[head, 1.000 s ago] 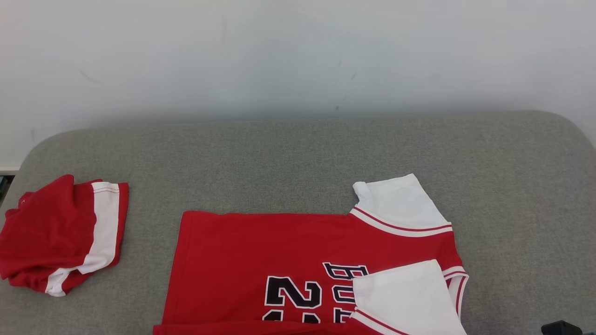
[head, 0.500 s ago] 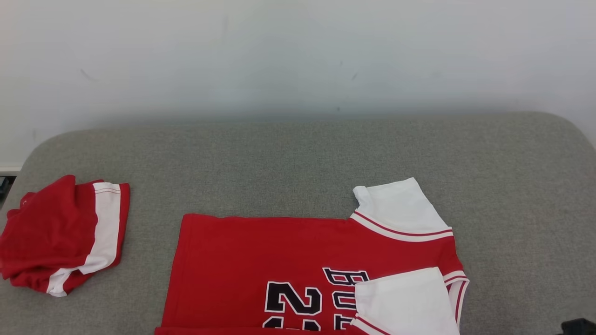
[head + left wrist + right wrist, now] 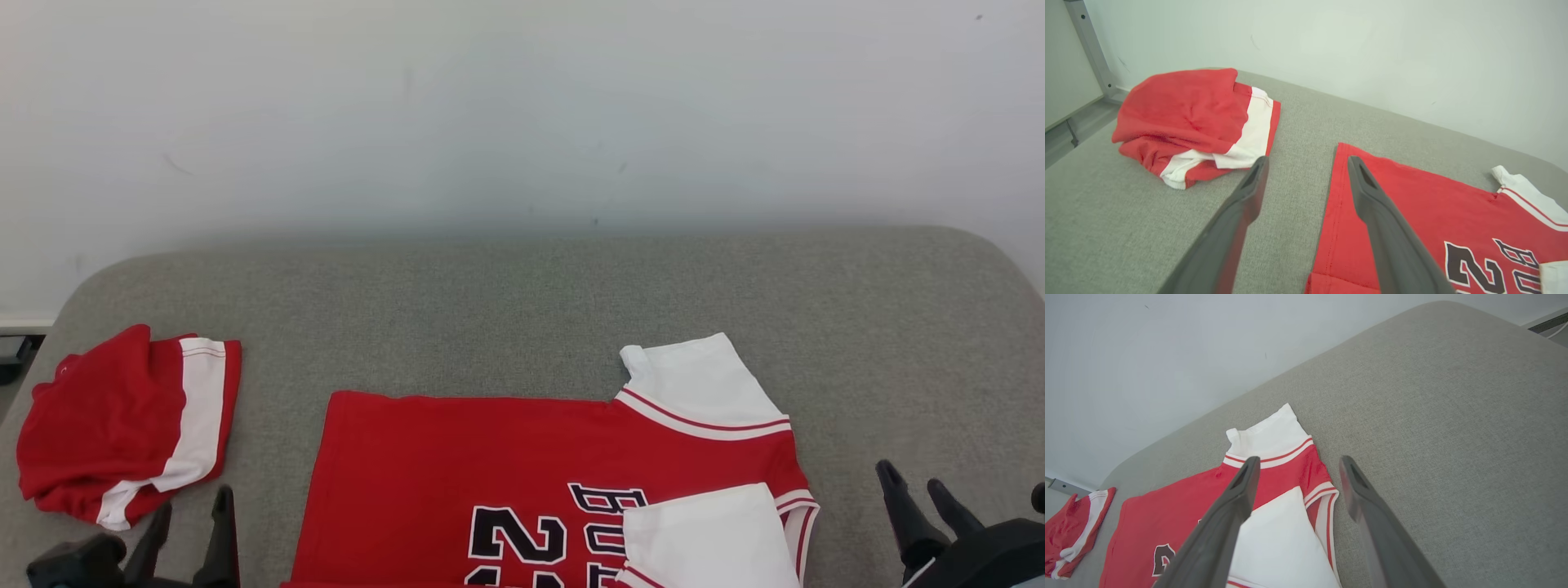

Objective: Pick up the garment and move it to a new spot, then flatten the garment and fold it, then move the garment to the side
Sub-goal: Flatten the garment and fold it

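While a bunched red cloth bundle with a white stripe [image 3: 122, 425] sits far left on the grey upholstered pad [image 3: 522, 302], the left gripper [image 3: 193, 500] hovers beside it, fingers spread and empty. Mid-pad lies the red jersey with white sleeves and black lettering [image 3: 457, 457]. Right of it, the right gripper [image 3: 910, 476] stands parted, holding nothing.

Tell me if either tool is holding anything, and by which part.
Nothing is held. The left tool and the right tool both stand open and empty beside the red jersey, gripping no part of it.
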`<state>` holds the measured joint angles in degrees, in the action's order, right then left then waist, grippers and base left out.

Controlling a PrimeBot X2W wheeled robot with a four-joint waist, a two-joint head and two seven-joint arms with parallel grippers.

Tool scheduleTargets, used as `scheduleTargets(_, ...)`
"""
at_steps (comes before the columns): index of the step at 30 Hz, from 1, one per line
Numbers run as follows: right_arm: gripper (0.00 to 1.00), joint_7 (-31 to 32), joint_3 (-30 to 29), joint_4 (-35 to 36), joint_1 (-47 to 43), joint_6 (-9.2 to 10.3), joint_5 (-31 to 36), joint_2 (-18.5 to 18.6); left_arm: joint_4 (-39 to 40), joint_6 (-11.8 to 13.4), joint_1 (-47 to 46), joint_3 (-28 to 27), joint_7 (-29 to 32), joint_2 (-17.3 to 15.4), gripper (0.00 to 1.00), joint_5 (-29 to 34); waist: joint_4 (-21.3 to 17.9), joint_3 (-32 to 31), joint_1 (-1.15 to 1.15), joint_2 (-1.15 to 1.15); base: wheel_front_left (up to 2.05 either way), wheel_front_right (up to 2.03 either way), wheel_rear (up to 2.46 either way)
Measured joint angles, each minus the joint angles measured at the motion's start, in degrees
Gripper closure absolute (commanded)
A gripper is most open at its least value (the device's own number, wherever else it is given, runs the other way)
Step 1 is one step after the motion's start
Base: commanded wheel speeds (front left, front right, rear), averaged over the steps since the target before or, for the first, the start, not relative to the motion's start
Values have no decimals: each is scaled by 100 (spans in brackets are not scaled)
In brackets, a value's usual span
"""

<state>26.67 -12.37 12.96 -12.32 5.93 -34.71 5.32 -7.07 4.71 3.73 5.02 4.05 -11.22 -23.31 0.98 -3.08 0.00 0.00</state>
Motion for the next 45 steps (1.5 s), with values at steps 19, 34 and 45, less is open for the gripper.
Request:
scheduleTargets(19,0,-1777,1300,-1178,1068,-1047,680,-127,567,-16,209,377,-1096,164,0,474,-258,-348,0,0,0,0,0)
scheduleTargets(34,0,-2453,1270,-1681,1039,-1107,719,-121,539,34,321,372,-1062,112,0,522,-256,-376,0,0,0,0,0)
scheduleTargets(45,0,-2717,1310,-1838,1039,-1158,710,-124,632,35,384,445,-1012,158,0,522,-236,-327,0,0,0,0,0)
